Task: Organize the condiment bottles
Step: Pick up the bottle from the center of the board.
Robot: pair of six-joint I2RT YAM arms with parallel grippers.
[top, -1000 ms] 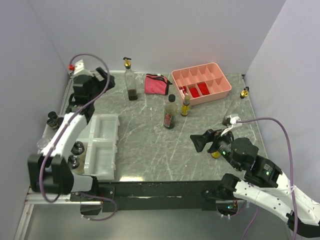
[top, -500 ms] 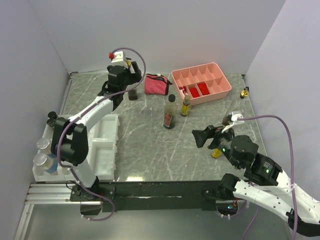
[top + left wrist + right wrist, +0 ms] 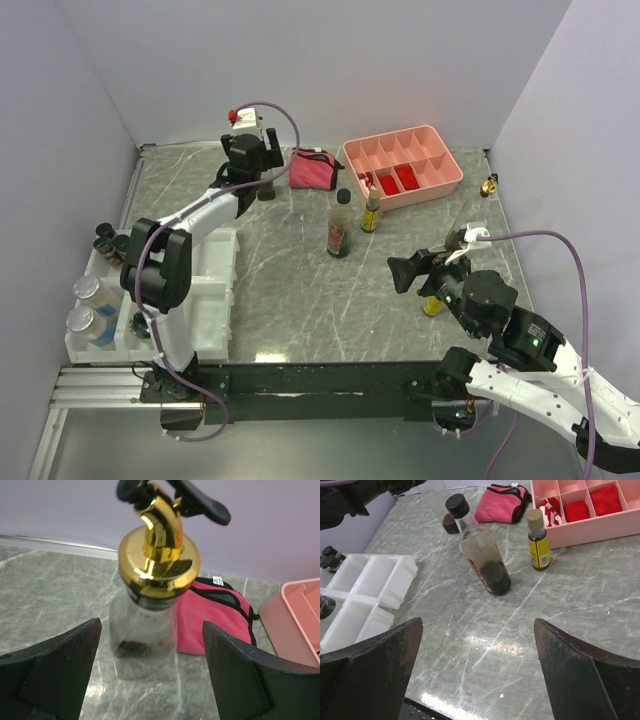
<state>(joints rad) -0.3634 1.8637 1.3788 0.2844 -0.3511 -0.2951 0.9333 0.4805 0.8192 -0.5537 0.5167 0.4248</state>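
As the wide-spread left gripper point(image 3: 150, 630) faces a gold-capped glass bottle point(image 3: 159, 565) by the wall point(image 3: 60, 510), the right gripper point(image 3: 478, 625) gapes empty.

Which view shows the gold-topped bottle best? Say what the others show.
Left wrist: the gold-topped bottle sits large and centred, pourer and dark dregs clear. Top external shows only its base behind the left gripper; right wrist shows only its lower body.

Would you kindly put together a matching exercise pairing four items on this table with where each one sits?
1 gold-topped bottle
2 black-capped bottle
3 pink pouch
4 white tray

A mid-table, beside small yellow bottle
B left table edge, holding jars
C between the open left jaws
D flat, just left of pink compartment tray

Pairs: 1-C, 2-A, 3-D, 4-B
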